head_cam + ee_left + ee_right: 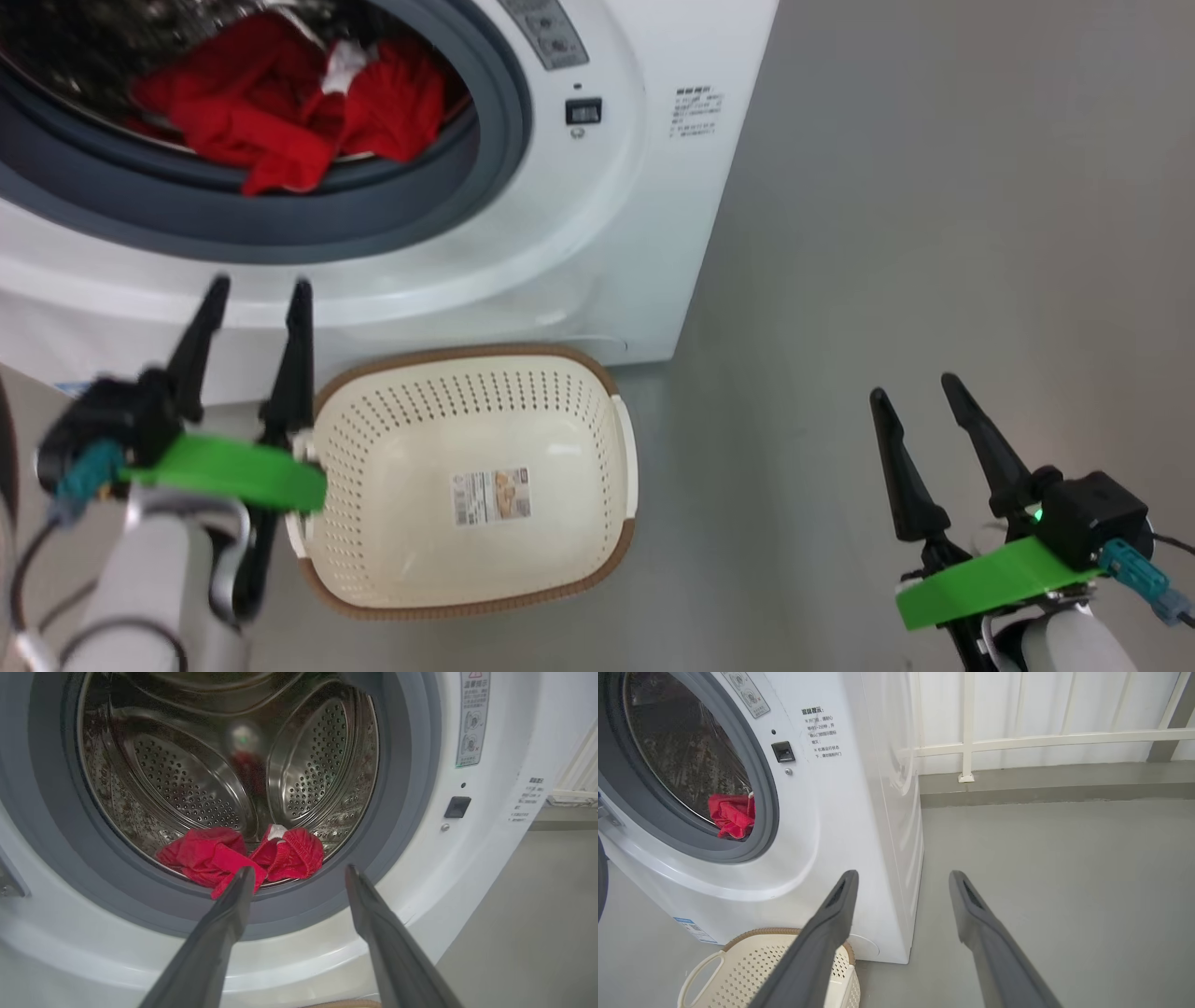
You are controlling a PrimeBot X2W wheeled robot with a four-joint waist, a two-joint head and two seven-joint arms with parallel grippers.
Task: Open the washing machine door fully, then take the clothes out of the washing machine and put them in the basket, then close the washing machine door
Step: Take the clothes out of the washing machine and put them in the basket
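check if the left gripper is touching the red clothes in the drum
Apart. Head view: the left gripper ends below the grey gasket, the red clothes lying above it.

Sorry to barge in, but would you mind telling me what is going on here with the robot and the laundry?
The robot is set to unload the washing machine. Its opening is uncovered, and the red clothes lie at the front of the drum. The left gripper, open and empty, points at them without touching. The right gripper, also open and empty, hangs off to the side above the floor. The basket sits on the floor before the machine, with nothing in it.
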